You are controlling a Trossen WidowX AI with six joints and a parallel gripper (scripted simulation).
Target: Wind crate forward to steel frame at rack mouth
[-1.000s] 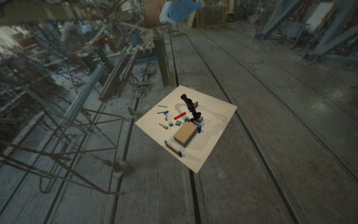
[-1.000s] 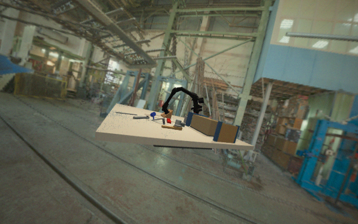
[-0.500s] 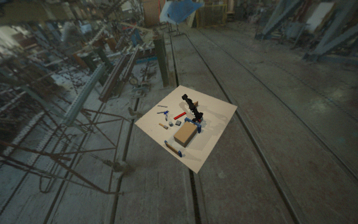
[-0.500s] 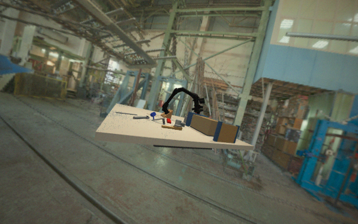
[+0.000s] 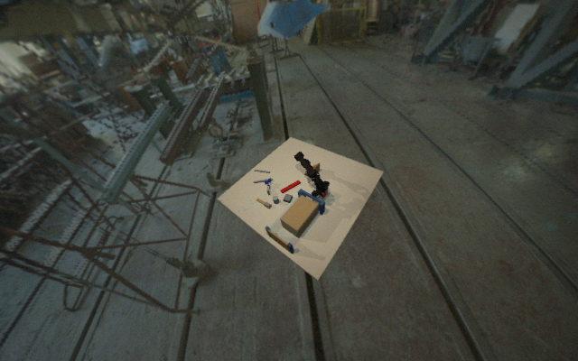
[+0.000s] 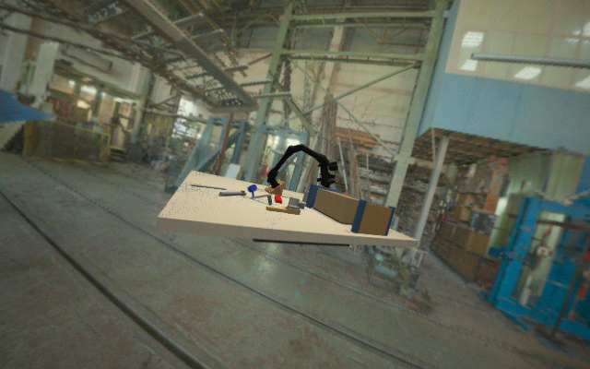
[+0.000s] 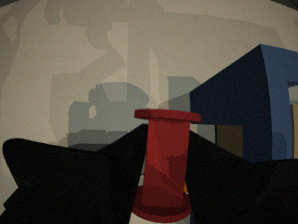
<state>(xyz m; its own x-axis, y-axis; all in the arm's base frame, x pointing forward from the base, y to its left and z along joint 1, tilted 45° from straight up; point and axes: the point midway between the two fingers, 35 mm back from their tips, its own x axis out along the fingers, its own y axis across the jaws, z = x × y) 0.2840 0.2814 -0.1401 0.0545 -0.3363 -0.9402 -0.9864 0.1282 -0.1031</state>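
My gripper is shut on a red cylinder with a flanged end. It holds the cylinder upright just above the bench. The blue steel frame at the mouth of the rack is right beside the gripper. The brown crate sits flat behind that frame, and a sliver of it shows in the wrist view. A small grey block, perhaps the winch, stands left of the frame. I cannot make out the strap.
Tools lie on the bench's left part: a red bar, a grey cylinder, a wooden-handled tool, a blue-handled tool and a grey rod. A second blue frame closes the rack's far end.
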